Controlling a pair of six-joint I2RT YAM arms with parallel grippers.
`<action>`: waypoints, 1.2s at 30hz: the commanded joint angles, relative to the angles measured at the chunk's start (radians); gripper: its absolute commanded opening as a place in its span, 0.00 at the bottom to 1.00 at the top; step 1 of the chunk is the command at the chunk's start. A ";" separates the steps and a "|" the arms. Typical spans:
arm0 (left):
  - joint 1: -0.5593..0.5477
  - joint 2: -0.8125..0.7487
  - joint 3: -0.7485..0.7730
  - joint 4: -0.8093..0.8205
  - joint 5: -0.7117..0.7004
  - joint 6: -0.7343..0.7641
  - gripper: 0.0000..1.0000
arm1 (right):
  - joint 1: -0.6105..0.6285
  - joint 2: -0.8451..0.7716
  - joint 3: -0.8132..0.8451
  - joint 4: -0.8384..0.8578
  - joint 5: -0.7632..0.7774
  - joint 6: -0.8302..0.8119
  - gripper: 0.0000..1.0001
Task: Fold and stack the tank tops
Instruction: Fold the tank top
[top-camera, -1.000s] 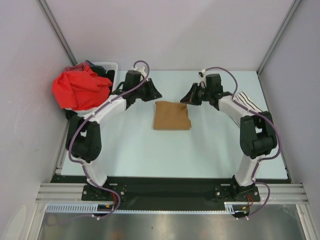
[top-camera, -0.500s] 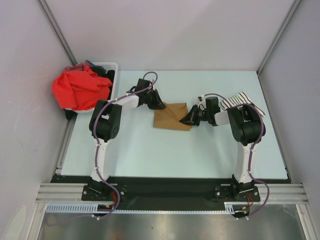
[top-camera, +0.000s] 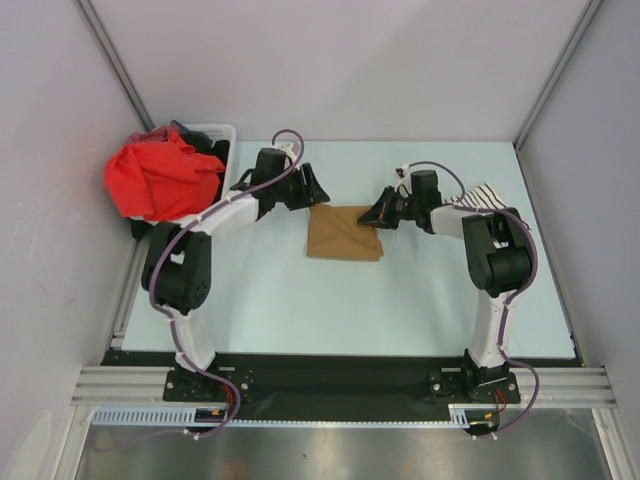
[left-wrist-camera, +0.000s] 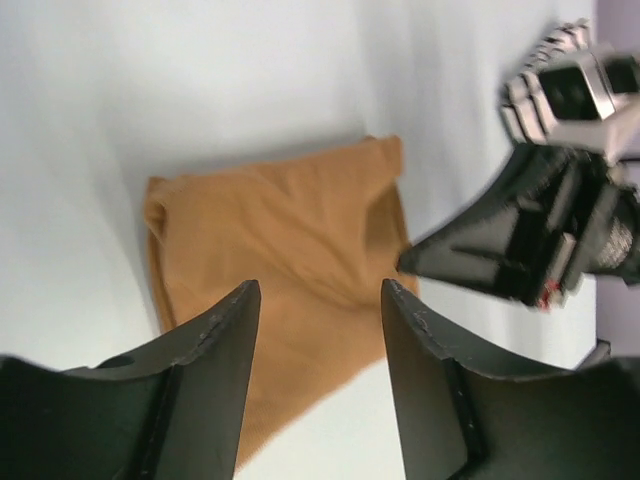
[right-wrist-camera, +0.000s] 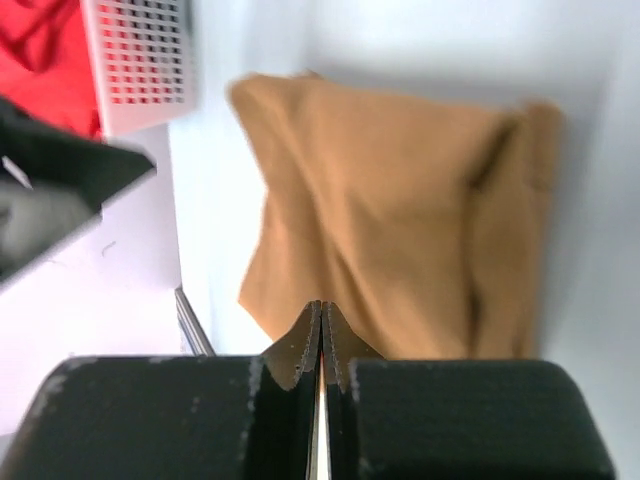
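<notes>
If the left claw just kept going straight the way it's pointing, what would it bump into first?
The left gripper would most likely meet the tan top lying just ahead, though depth is unclear.

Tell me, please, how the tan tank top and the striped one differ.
The tan tank top is plain, folded, mid-table; the striped tank top is white with black stripes, near the right edge, partly hidden by the right arm. Both rest on the table.
</notes>
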 joint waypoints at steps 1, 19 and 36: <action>-0.043 -0.117 -0.096 0.111 0.034 -0.015 0.56 | 0.027 -0.026 0.072 -0.035 0.000 -0.017 0.03; -0.051 0.026 -0.350 0.356 0.165 -0.115 0.23 | -0.018 0.334 0.387 0.076 -0.083 0.121 0.02; -0.014 -0.108 -0.246 0.139 0.079 -0.012 0.59 | -0.013 0.010 0.185 0.002 -0.127 0.054 0.06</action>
